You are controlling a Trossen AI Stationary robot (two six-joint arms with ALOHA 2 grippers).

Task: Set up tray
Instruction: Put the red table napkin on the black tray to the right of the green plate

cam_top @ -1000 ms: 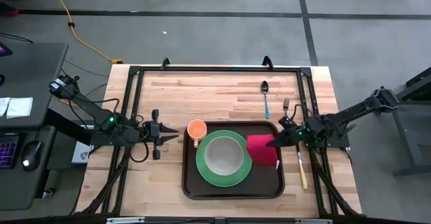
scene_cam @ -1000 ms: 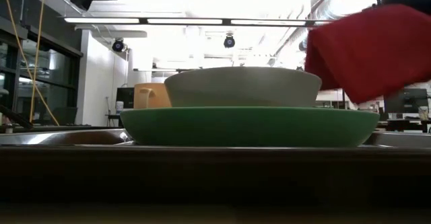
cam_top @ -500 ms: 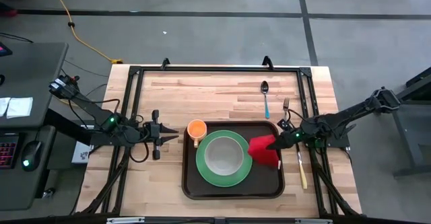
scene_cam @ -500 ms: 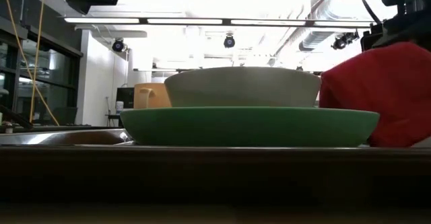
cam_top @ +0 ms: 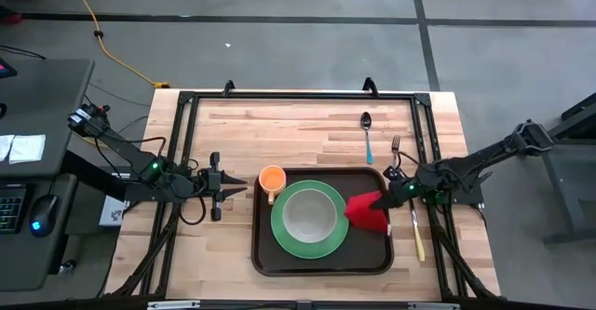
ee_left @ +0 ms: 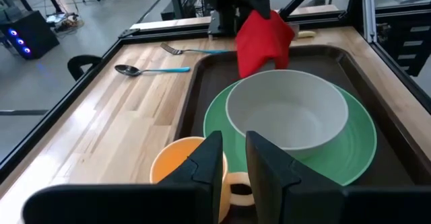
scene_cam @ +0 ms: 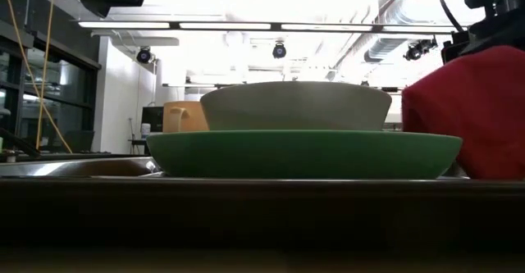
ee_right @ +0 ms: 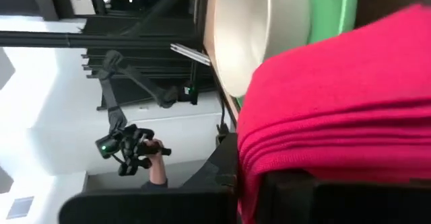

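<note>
The dark brown tray [cam_top: 265, 254] lies at the table's middle. On it a green plate [cam_top: 279, 226] bears a pale bowl [cam_top: 310, 215]. An orange cup [cam_top: 271, 179] stands at the tray's far left corner. Over the tray's right part my right gripper [cam_top: 378, 198] is shut on a folded red napkin [cam_top: 366, 212]. My left gripper [cam_top: 244, 192] waits left of the tray, level, its fingers [ee_left: 209, 167] a little apart with nothing between them. My right gripper pinches the red napkin by its upper folded edge [ee_right: 283, 160] between its two fingers, and several layers show there. The fingers come from the table's right, slanting slightly down. The napkin hangs below them, bunched, with its lower end [scene_cam: 480, 166] on the tray.
A spoon [cam_top: 367, 133] and a fork [cam_top: 396, 147] lie on the wood beyond the tray's far right corner. A knife [cam_top: 417, 235] lies right of the tray. A black frame [cam_top: 186, 142] runs along the table's edges. Bare wood stretches beyond the tray.
My right gripper has sunk a little and rolled, still shut on the napkin. The napkin, which hung tilted and clear above the tray, now stands upright and bunched with its lower end on the tray's right part.
</note>
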